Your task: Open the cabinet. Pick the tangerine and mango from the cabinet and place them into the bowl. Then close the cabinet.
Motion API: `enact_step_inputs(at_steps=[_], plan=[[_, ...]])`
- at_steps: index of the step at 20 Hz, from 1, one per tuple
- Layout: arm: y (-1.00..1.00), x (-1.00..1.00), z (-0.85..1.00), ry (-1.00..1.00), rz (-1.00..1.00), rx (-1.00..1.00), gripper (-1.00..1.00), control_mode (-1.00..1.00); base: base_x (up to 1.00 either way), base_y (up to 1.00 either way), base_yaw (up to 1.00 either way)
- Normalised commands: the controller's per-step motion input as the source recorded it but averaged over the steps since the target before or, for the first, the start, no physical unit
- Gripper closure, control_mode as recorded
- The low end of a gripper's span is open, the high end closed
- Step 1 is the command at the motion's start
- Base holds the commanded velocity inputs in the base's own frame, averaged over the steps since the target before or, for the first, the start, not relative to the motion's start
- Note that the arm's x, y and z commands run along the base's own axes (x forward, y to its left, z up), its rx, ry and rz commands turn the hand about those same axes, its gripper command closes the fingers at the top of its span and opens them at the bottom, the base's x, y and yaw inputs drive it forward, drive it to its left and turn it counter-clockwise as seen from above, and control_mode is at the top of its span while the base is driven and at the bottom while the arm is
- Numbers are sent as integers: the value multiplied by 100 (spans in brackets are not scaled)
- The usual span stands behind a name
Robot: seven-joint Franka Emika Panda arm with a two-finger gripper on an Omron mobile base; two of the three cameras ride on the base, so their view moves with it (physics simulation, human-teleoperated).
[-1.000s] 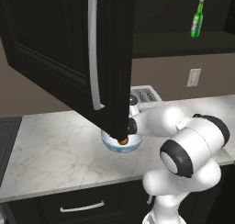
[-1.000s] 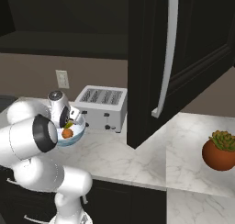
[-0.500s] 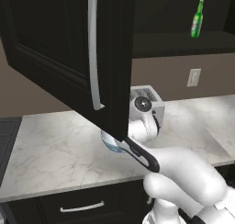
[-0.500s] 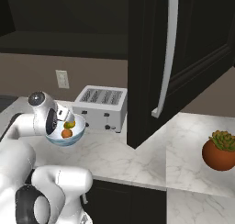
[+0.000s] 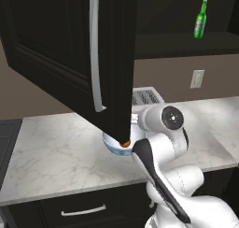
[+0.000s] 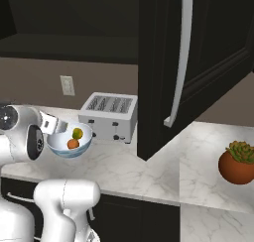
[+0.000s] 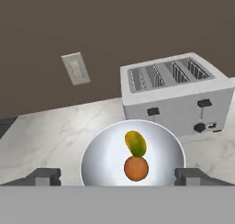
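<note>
The cabinet stands open, its black door (image 5: 56, 45) (image 6: 208, 37) swung out over the counter. On the counter sits the pale bowl (image 6: 62, 148) (image 7: 94, 156) (image 5: 112, 147), partly behind the door's edge in the left base view. Inside it lie the orange tangerine (image 7: 136, 168) (image 6: 73, 144) (image 5: 125, 143) and, touching it, the yellow-green mango (image 7: 135, 142) (image 6: 77, 133). My gripper (image 7: 118, 177) (image 6: 56, 125) hangs open and empty just above the bowl's near-left rim, with its fingertips (image 7: 43, 176) spread less wide than the bowl.
A silver toaster (image 7: 176, 92) (image 6: 110, 116) (image 5: 147, 97) stands right behind the bowl. A wall outlet (image 7: 76, 68) (image 6: 66, 85) is on the back wall. A green bottle (image 5: 200, 19) stands on the shelf. A potted plant (image 6: 239, 161) sits on the counter at the right.
The hand has pulled back from inside the bowl toward its left rim and lifted slightly, while the arm swung into a different pose. Both fruits lie free in the bowl.
</note>
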Motion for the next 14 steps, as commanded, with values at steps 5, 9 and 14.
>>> enact_step_inputs(at_steps=[5,9,14], plan=[[-4,-100,100,-35,4,0,-100,-100,0,0,0],[0,-100,100,-35,10,0,-100,-100,0,0,0],[-3,-100,44,-40,15,0,-100,-100,0,0,0]])
